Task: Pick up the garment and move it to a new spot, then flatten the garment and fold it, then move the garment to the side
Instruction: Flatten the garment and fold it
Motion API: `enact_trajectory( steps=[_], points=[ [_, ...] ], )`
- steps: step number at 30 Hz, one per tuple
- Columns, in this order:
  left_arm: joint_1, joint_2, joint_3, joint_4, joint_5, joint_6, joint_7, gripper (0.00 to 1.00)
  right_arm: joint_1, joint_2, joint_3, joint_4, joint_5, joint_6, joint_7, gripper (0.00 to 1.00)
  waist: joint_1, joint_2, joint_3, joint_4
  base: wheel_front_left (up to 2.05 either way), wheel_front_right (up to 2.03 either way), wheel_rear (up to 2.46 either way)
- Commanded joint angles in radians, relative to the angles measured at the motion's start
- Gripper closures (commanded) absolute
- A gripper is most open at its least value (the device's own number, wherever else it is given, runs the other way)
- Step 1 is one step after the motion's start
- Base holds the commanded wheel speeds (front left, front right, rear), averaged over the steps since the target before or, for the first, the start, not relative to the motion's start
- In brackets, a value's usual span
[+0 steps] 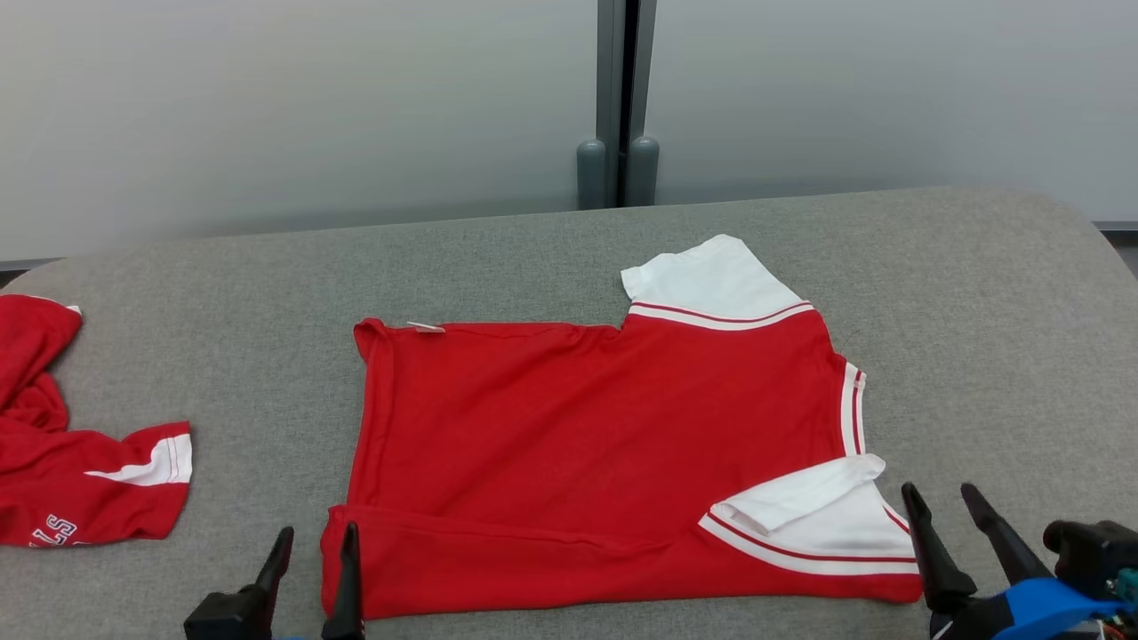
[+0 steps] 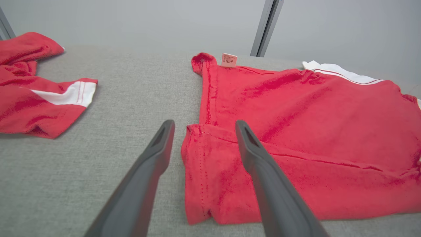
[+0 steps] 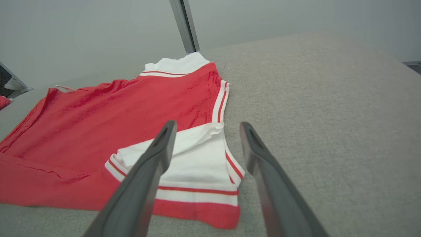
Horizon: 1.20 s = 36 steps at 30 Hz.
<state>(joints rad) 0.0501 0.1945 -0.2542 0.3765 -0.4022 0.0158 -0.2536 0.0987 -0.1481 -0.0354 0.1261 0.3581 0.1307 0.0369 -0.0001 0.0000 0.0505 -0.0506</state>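
Left gripper [image 1: 317,533]: fingers spread apart, holding nothing. In my left wrist view one finger lies across the nearest corner of the garment [image 2: 296,115] and the other across bare counter [image 2: 98,131]. I cannot tell whether either touches.

Right gripper [image 1: 938,491]: also spread wide and empty. In the right wrist view its inner finger crosses the near white sleeve [image 3: 197,164], and its outer finger is over bare grey cloth.

The garment is a red shirt with white, red-striped sleeves. It lies flat between the two grippers and runs on ahead of both. The hem end is at the left gripper and the sleeve end at the right gripper. A strip along the edge closest to the fingertips is folded over onto the body, and the near sleeve is turned in on top of it.

Farther ahead of the left gripper, a small label [image 2: 229,60] sticks up at the far hem corner. Ahead of the right gripper, the far sleeve [image 1: 711,280] points away.

Off to the outer side of the left gripper, well apart, is a second red garment [image 1: 71,462], crumpled.

Beyond the counter's far edge is a pale wall with a grey post [image 1: 618,89].
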Motion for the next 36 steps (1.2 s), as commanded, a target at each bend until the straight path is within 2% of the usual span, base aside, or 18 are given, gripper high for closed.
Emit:
enact_trajectory(
  steps=[1, 10, 17, 26, 36],
  points=[
    [-0.030, 0.015, 0.013, -0.019, 0.016, 0.007, -0.007, 0.00, -0.034, 0.000, -0.004, -0.019, -0.011, 0.000, -0.018, 0.00, 0.0001, 0.0000, -0.004, -0.005, 0.00, 0.00, 0.00],
    [-0.111, 0.029, 0.075, -0.111, 0.076, 0.011, -0.012, 0.00, -0.135, 0.030, 0.013, -0.050, -0.028, 0.000, -0.091, 0.00, 0.0001, 0.0000, -0.022, -0.005, 0.00, 0.00, 0.00],
    [-0.144, 0.022, 0.128, -0.132, 0.106, 0.004, -0.012, 0.00, -0.185, 0.044, 0.047, -0.043, -0.047, 0.000, -0.158, 0.00, 0.0001, 0.0000, -0.032, -0.008, 0.00, 0.00, 0.00],
    [-0.148, 0.014, 0.144, -0.112, 0.145, -0.008, -0.013, 0.00, -0.160, 0.077, 0.038, -0.013, -0.112, 0.000, -0.203, 0.00, 0.0001, 0.0000, -0.041, 0.002, 0.00, 0.00, 0.00],
    [-0.135, 0.005, 0.144, -0.076, 0.166, -0.015, -0.013, 0.00, -0.121, 0.096, 0.021, 0.007, -0.164, 0.000, -0.184, 0.00, 0.0001, 0.0000, -0.043, 0.005, 0.00, 0.00, 0.00]
  ],
)
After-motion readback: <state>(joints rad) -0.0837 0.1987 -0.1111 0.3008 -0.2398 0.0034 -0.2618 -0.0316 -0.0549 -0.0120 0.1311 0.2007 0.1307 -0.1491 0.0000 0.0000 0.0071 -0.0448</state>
